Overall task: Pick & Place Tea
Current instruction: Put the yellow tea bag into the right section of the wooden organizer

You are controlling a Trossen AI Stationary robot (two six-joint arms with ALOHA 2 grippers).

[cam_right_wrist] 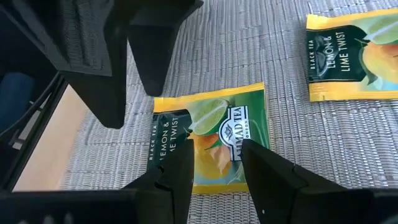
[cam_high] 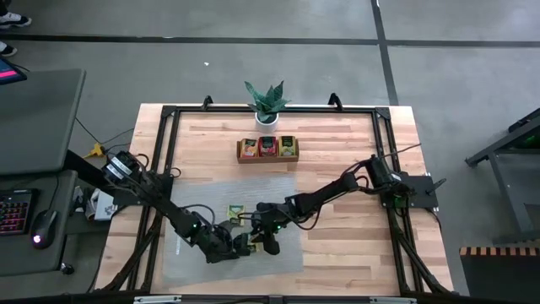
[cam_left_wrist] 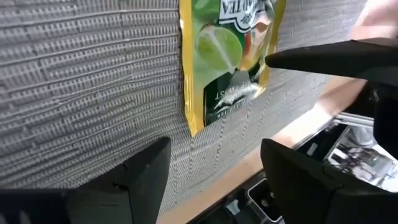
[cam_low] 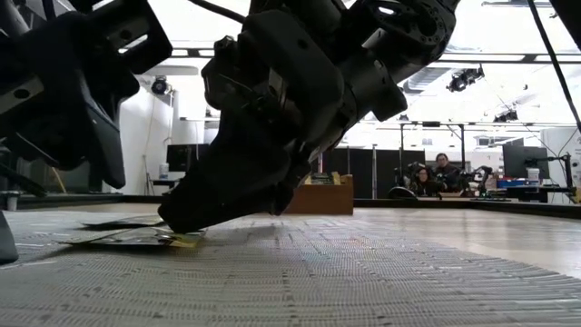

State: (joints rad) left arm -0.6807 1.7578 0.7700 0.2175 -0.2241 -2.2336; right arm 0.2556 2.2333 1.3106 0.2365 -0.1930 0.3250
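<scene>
High view: left gripper [cam_high: 240, 246] low over grey mat [cam_high: 190, 262], fingers parted, grasping nothing. Yellow-green tea sachet [cam_right_wrist: 208, 144] flat on mat just beyond. Right gripper [cam_right_wrist: 214, 177] fingertips pressed on same sachet, jaws part-spread. Second sachet [cam_right_wrist: 354, 55] nearby. Wooden tray [cam_high: 267, 149] far side of counter [cam_high: 337, 245].
</scene>
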